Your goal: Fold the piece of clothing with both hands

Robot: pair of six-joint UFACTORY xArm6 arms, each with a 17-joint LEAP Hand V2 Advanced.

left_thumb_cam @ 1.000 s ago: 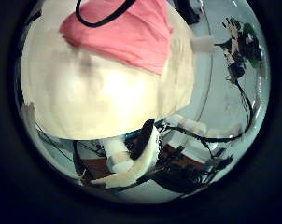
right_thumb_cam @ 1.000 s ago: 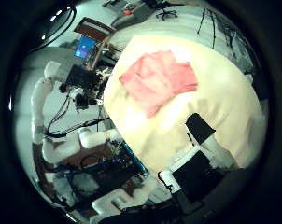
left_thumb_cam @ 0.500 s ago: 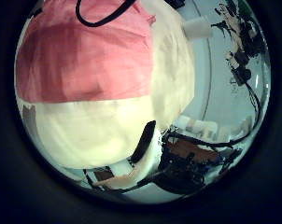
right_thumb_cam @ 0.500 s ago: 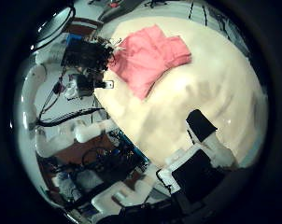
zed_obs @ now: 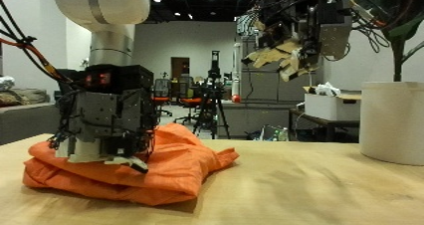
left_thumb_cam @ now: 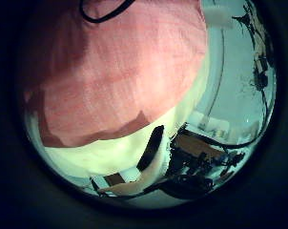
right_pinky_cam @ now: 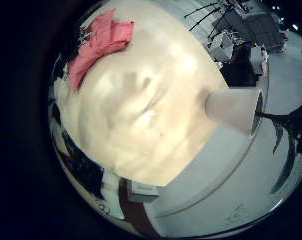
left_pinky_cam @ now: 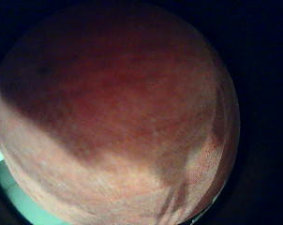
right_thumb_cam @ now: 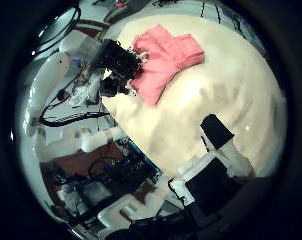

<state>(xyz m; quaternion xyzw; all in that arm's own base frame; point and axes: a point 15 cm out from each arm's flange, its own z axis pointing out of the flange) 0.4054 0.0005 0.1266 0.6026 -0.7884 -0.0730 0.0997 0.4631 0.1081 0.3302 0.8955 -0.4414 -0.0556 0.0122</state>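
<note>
L hand (zed_obs: 104, 125) on garment (zed_obs: 179, 170); white pot (zed_obs: 392, 120) near R hand (zed_obs: 295, 41).

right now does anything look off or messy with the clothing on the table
The orange-pink garment lies in a rumpled heap on the table, not spread flat or neatly folded. The left hand is down on it; the right hand hangs high, well clear. Nothing looks spilled or damaged.

- Garment (zed_obs: 159, 170): orange-pink cloth, bunched in a low rumpled heap with soft folds.
- Lies on the pale wooden tabletop (zed_obs: 318, 190), toward one end.
- One lobe juts out toward the open tabletop.
- Fills the left little-finger-side palm view (left_pinky_cam: 113, 112); weave looks fine, possibly knit.
</note>
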